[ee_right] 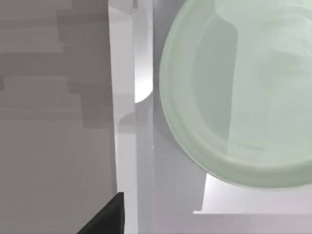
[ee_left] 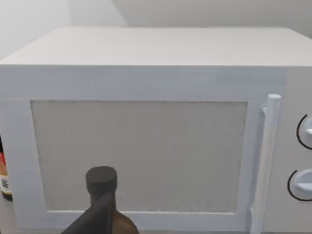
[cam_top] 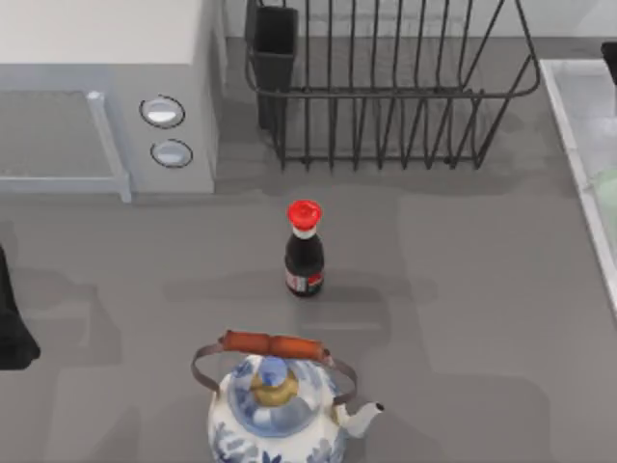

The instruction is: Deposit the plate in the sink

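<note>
Glossy round mint plate [ee_right: 234, 97] lies inside the white-rimmed rectangular sink [ee_right: 144, 146].

No words or numbers can be read anywhere here. The dark sauce bottle [cam_top: 305, 249], at the table's centre, carries a small red-and-white label at its foot, too small to make out. The microwave [cam_top: 106, 92], at ten o'clock from it, has two round dials [cam_top: 162, 112] with no readable marks.
</note>
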`<state>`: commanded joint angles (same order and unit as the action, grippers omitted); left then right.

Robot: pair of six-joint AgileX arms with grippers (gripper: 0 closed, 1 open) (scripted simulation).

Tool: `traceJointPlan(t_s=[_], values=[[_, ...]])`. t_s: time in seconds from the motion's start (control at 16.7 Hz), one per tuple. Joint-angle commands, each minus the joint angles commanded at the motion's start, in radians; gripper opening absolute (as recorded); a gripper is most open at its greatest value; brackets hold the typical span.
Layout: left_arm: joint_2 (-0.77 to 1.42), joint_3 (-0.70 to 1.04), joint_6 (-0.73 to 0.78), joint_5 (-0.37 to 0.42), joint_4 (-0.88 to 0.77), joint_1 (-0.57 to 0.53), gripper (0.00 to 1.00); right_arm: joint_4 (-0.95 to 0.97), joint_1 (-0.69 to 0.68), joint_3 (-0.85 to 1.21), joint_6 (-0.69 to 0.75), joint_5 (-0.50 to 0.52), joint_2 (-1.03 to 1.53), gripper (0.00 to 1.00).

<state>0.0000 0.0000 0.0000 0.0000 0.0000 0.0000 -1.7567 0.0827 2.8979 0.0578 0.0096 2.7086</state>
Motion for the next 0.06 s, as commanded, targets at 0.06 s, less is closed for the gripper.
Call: traceJointPlan(t_s=[0.06], values=[[0.0, 0.0, 0.0, 0.0, 0.0, 0.0, 1.0, 0.0, 0.0, 0.0, 0.0, 0.0, 0.0, 1.0]])
